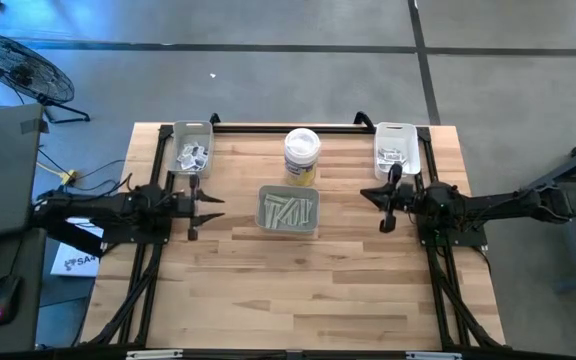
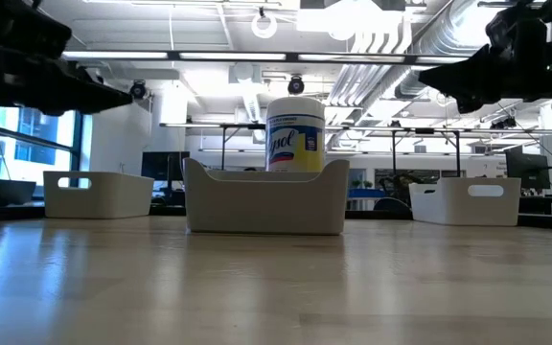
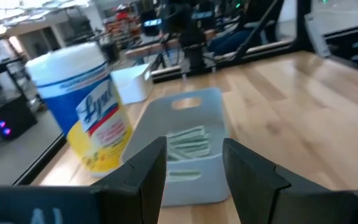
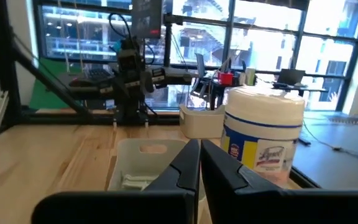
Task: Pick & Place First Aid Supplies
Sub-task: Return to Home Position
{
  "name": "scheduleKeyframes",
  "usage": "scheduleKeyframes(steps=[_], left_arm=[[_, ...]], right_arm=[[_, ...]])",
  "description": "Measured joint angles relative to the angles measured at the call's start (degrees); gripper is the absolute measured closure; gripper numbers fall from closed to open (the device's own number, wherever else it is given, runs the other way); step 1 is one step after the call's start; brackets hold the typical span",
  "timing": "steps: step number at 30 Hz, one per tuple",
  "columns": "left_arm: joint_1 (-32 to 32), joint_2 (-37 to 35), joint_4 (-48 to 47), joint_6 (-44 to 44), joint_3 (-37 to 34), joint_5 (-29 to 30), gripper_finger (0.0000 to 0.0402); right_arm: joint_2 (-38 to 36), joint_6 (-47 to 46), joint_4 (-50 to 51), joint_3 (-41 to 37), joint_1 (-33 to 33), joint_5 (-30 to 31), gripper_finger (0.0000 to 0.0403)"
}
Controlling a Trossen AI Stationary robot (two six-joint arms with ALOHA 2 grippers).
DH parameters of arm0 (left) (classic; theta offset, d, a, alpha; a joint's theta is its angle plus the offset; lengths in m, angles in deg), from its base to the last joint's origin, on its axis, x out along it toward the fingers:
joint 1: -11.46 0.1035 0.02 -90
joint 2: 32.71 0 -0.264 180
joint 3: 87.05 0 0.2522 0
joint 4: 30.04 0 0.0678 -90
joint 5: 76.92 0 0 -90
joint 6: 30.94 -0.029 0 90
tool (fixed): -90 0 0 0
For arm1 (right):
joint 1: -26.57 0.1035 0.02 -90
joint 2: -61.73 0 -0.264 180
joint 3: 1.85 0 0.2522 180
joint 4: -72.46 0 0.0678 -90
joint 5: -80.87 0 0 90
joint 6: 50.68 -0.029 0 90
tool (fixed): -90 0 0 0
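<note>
The first aid supplies lie in three trays. Long pale strips fill the grey centre tray (image 1: 288, 211) (image 3: 188, 146) (image 4: 143, 163). Small white square packets sit in the white left tray (image 1: 191, 150) and in the white right tray (image 1: 398, 150). My left gripper (image 1: 216, 206) (image 3: 194, 163) hovers open above the table, just left of the centre tray, pointing at it. My right gripper (image 1: 366, 195) (image 4: 201, 163) hovers shut on the tray's right side, pointing at it. Neither holds anything.
A tall white round tub with a yellow label (image 1: 302, 156) (image 2: 295, 134) (image 3: 89, 106) (image 4: 263, 134) stands just beyond the centre tray (image 2: 264, 201). Bare wooden table (image 1: 288, 290) spreads toward the near edge. The side trays (image 2: 99, 195) (image 2: 465, 201) stand at the far corners.
</note>
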Motion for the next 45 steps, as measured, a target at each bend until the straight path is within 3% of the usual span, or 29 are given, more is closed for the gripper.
scheduleKeyframes(steps=[5,11,19,25,42,45], left_arm=[[-4.75,-0.50,0.88,0.02,-0.02,5.38,0.0247],[-8.34,-0.48,1.22,0.09,-0.02,8.29,0.0247],[-8.59,-0.47,1.31,0.00,-0.02,8.76,0.0247],[-8.61,-0.47,0.94,0.73,0.00,6.64,0.0247],[-20.96,-0.65,1.07,0.98,0.00,7.49,0.0247],[-22.87,-0.65,1.31,0.97,0.00,10.48,0.0247]], right_arm=[[-0.03,-1.39,4.44,0.00,0.00,-0.62,0.0399],[-5.57,-6.01,17.17,0.00,0.00,4.59,0.0398],[-20.48,-5.56,31.45,0.00,0.00,-0.09,0.0396],[-28.50,-2.43,32.77,0.00,-0.41,-4.32,0.0393],[-27.47,-3.87,33.21,0.02,-0.39,-4.73,0.0396],[-27.47,-4.85,33.18,0.02,-0.39,-4.75,0.0398]])
